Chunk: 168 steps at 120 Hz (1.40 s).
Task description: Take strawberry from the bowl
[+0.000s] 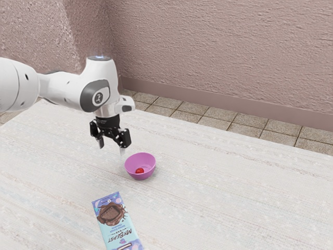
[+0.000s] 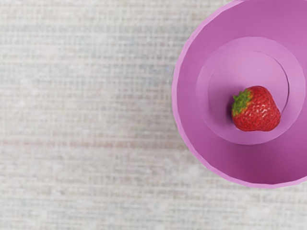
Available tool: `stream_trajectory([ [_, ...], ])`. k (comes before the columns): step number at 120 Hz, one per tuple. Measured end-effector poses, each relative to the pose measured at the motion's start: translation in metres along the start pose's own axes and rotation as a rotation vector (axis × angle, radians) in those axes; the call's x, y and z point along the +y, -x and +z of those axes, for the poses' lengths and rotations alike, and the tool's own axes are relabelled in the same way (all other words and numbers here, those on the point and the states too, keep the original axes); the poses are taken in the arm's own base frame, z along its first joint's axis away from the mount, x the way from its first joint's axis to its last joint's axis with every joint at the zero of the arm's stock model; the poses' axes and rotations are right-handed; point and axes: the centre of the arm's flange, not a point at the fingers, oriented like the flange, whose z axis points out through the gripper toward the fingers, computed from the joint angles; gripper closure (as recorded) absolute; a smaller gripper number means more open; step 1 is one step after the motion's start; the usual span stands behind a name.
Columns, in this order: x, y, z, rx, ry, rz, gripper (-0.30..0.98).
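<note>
One strawberry point(image 1: 139, 171) sitting in the purple bowl point(image 1: 148, 160), lower left of the exterior view's centre, and up and left of it hangs the gripper point(image 1: 112, 148), fingers wide apart, nothing gripped!

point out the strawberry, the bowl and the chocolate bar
strawberry point(image 2: 259, 111): wrist view, middle of its red flesh
bowl point(image 2: 177, 103): wrist view, on its rim
chocolate bar point(image 1: 115, 221): exterior view, middle of its wrapper
</note>
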Motion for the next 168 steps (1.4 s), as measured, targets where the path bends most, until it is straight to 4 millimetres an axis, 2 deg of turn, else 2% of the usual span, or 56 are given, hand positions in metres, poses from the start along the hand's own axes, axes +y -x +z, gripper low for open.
stream_trajectory([
  [28, 0.002, -0.011, -0.007, 0.040, -0.005, -0.168, 0.02],
  [43, 0.025, -0.022, 0.011, 0.049, -0.008, -0.244, 0.02],
  [62, 0.047, -0.027, 0.022, 0.062, 0.007, -0.331, 0.04],
  [97, 0.061, -0.030, 0.035, 0.063, 0.017, -0.459, 0.19],
  [125, 0.056, -0.030, 0.039, 0.068, 0.026, -0.581, 0.22],
  [136, 0.062, -0.032, 0.042, 0.074, 0.033, -0.622, 0.23],
  [168, 0.068, -0.037, 0.062, 0.075, 0.046, -0.729, 0.31],
])
